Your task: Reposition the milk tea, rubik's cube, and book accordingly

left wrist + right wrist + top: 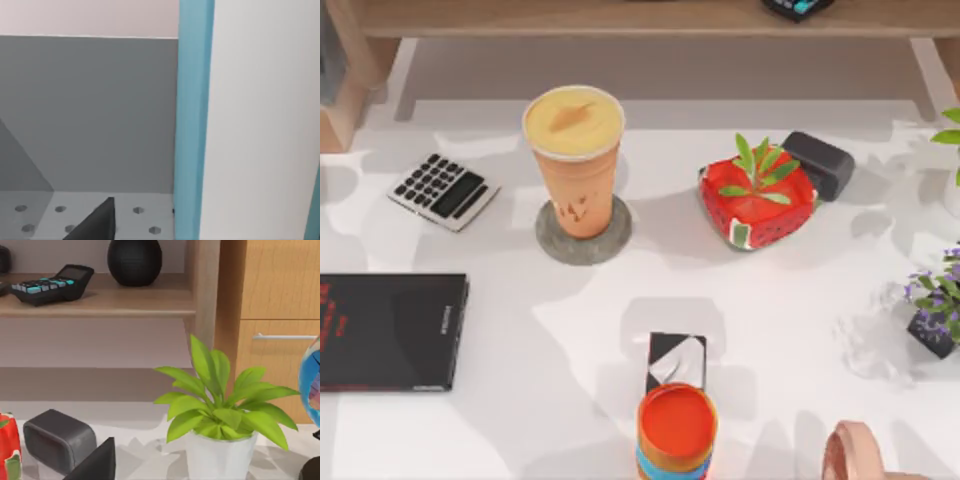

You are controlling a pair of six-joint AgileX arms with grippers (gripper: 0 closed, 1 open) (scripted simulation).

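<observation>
Fingers of the left claw showed too little to tell their state; close ahead stood the book, teal cover and white pages. The milk tea stood on a coaster toward the worktop's far edge, probably already placed.

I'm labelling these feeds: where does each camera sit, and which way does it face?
Top view: above the table, looking down on the tall orange-tan milk tea on its grey round coaster.
Left wrist view: close against the teal-blue, white-paged book; one dark fingertip shows.
Right wrist view: level, facing the wooden shelf; the dark grey rounded box also appears from above.
</observation>
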